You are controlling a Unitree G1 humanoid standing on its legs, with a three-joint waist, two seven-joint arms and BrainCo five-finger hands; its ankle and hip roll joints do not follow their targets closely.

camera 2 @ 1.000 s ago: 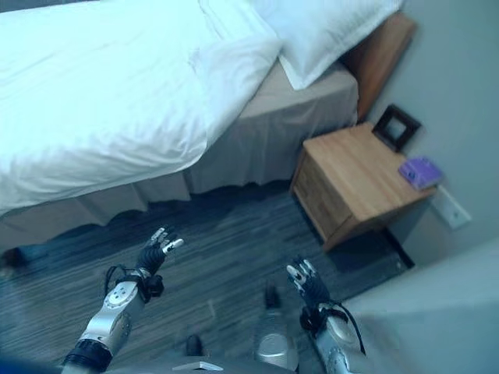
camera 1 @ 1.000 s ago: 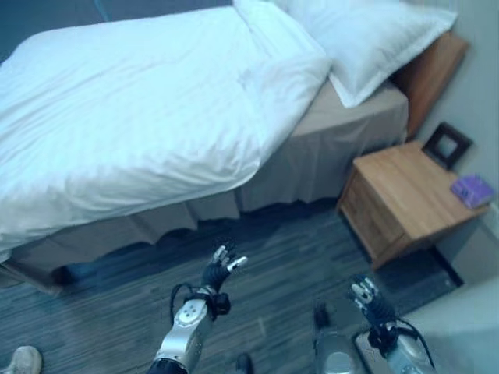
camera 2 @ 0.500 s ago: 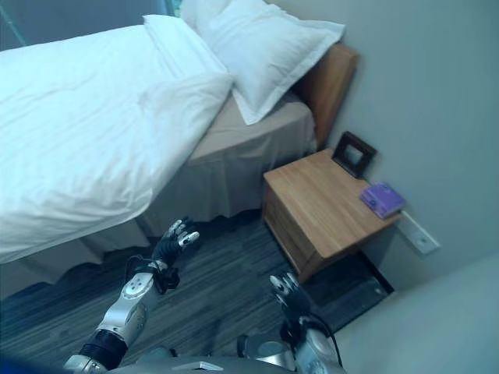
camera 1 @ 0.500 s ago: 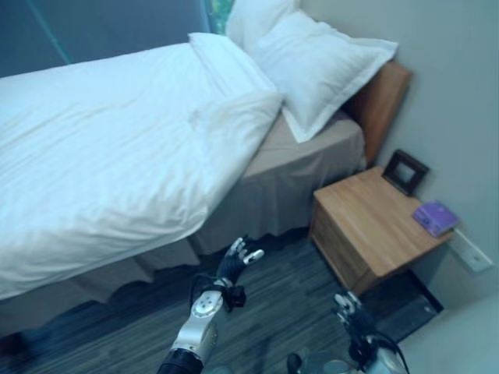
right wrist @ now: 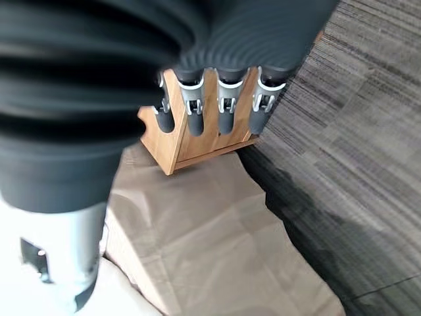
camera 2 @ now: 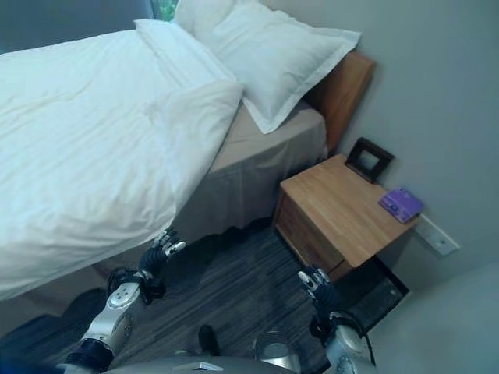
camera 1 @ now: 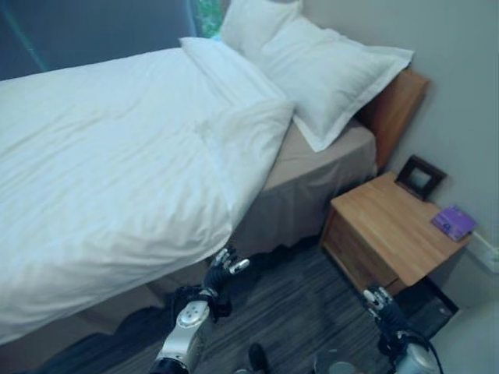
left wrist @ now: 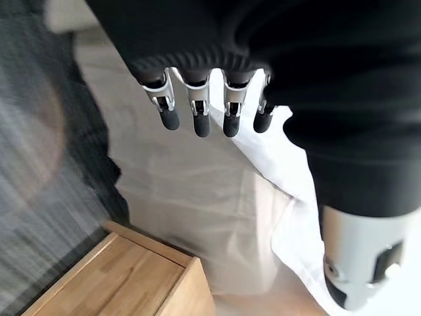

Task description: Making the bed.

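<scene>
A white duvet (camera 1: 117, 171) covers the bed, its near corner folded back at the head end (camera 1: 249, 132) and its edge hanging over the beige bed skirt (camera 1: 296, 202). Two white pillows (camera 1: 327, 70) lie against the wooden headboard (camera 1: 394, 105). My left hand (camera 1: 218, 273) is raised below the duvet's hanging edge, fingers straight and holding nothing. Low on the right, my right hand (camera 1: 382, 308) hovers over the floor in front of the nightstand, fingers relaxed and empty. The left wrist view looks past the left hand's fingers (left wrist: 200, 118) at the skirt and duvet edge (left wrist: 289, 217).
A wooden nightstand (camera 1: 390, 234) stands beside the bed head, carrying a dark picture frame (camera 1: 419, 178) and a small purple box (camera 1: 454, 222). Grey striped carpet (camera 1: 296, 312) lies between me and the bed. A wall (camera 1: 468, 93) is at the right.
The camera has swung, so the bed sits larger and nearer. My left hand is closer to the duvet's hanging edge; both hands remain open and empty.
</scene>
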